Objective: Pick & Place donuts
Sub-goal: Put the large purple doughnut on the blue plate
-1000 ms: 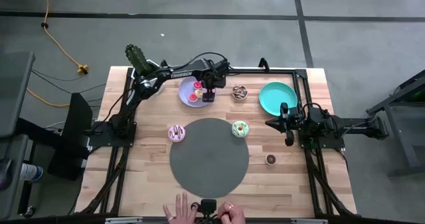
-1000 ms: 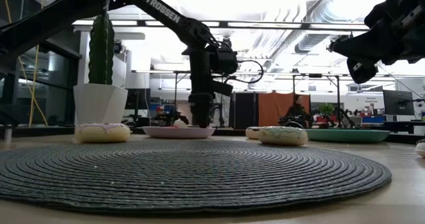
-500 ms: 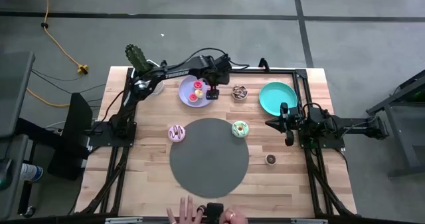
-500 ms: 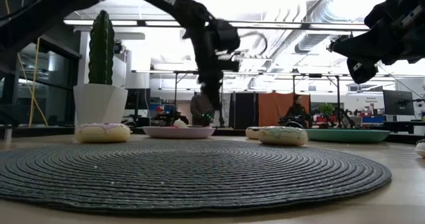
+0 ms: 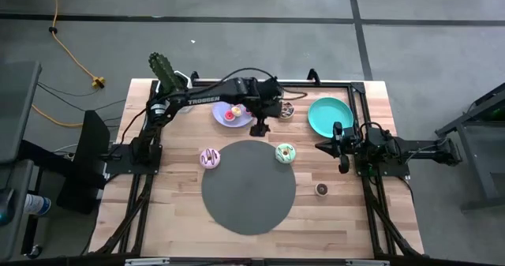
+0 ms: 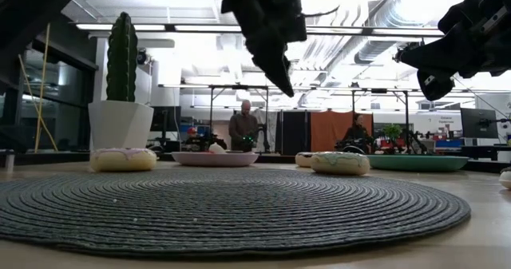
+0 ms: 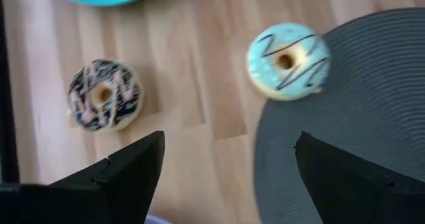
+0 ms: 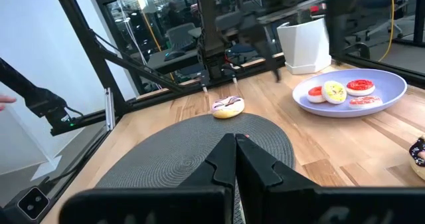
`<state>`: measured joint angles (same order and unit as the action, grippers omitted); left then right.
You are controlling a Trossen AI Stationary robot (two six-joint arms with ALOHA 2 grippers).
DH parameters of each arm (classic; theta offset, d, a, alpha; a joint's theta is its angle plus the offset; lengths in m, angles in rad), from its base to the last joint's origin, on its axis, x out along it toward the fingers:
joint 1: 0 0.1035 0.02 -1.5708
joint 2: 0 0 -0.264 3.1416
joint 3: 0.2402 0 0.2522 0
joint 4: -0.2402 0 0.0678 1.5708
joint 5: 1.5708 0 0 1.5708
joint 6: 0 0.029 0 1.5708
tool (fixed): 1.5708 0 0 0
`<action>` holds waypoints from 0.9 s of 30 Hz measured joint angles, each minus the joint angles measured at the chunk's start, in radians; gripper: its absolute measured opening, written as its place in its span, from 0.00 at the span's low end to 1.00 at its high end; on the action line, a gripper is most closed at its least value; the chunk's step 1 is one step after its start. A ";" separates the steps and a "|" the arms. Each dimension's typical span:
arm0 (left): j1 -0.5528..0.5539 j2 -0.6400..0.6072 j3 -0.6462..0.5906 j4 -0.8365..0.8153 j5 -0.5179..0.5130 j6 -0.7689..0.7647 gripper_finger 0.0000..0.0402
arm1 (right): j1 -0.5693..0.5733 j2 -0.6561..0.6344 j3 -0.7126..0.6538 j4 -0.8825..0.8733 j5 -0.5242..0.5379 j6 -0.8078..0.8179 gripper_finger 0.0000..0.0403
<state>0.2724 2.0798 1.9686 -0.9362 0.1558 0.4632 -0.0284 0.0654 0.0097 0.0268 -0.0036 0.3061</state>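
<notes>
My left gripper (image 5: 256,127) hangs open and empty above the table, between the lavender plate (image 5: 223,121) and the dark grey mat (image 5: 248,189). Its wrist view looks down on a chocolate donut (image 7: 105,95) and a green donut (image 7: 289,56), which lies at the mat's far right edge. Several donuts (image 8: 334,90) lie on the lavender plate. A white-purple donut (image 5: 210,158) lies left of the mat and a small brown one (image 5: 322,189) lies to its right. My right gripper (image 5: 322,146) waits shut at the right, near the teal plate (image 5: 330,116).
A cactus in a white pot (image 5: 163,69) stands at the far left corner. A black frame (image 5: 359,88) runs along the table's far and side edges. Bare wood shows near the table's front corners. People stand in the room beyond the table (image 6: 243,125).
My left gripper has risen from the lavender plate and swung toward the table's right and near side, tipping less steeply downward; it stays open. The donuts on the plate stay where they were. A person's hands at the table's near edge have gone from the high view.
</notes>
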 joint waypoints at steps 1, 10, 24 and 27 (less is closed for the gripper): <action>-0.011 -0.005 0.000 -0.008 0.000 -0.001 0.82 | 0.000 0.000 0.000 0.000 0.000 0.000 0.00; -0.092 -0.071 -0.001 -0.165 0.001 -0.122 0.82 | 0.000 0.000 0.000 0.000 0.000 0.000 0.00; -0.159 -0.147 -0.001 -0.555 -0.019 -0.533 0.82 | 0.000 0.000 0.000 0.000 0.000 0.000 0.00; -0.179 -0.149 -0.015 -0.600 -0.071 -0.592 0.82 | 0.000 0.000 0.000 0.000 0.000 0.000 0.00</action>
<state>0.0932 1.9307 1.9534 -1.5366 0.0845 -0.1287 -0.0284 0.0658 0.0096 0.0269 -0.0034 0.3060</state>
